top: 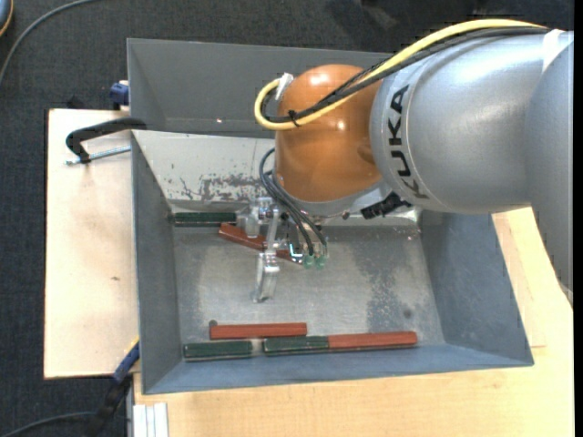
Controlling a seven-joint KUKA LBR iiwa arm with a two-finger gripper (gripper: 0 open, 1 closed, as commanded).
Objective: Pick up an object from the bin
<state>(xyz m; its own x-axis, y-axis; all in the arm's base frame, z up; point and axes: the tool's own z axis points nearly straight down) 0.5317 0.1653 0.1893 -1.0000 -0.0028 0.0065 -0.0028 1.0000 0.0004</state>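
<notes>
Reddish-brown flat stick lies slanted near the back wall of the grey metal bin, left of centre, its right end hidden under the tool. Whether the tool is wide, narrow or holding anything cannot be told. A dark green flat stick lies along the back wall, just beside it. A row of red and green sticks lies along the front wall.

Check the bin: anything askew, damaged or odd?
The reddish-brown bar near the back wall lies slanted, beside the gripper, while the front row of bars lies neatly along the front wall. The back wall is speckled with scuff marks. Nothing looks spilled or broken.
</notes>
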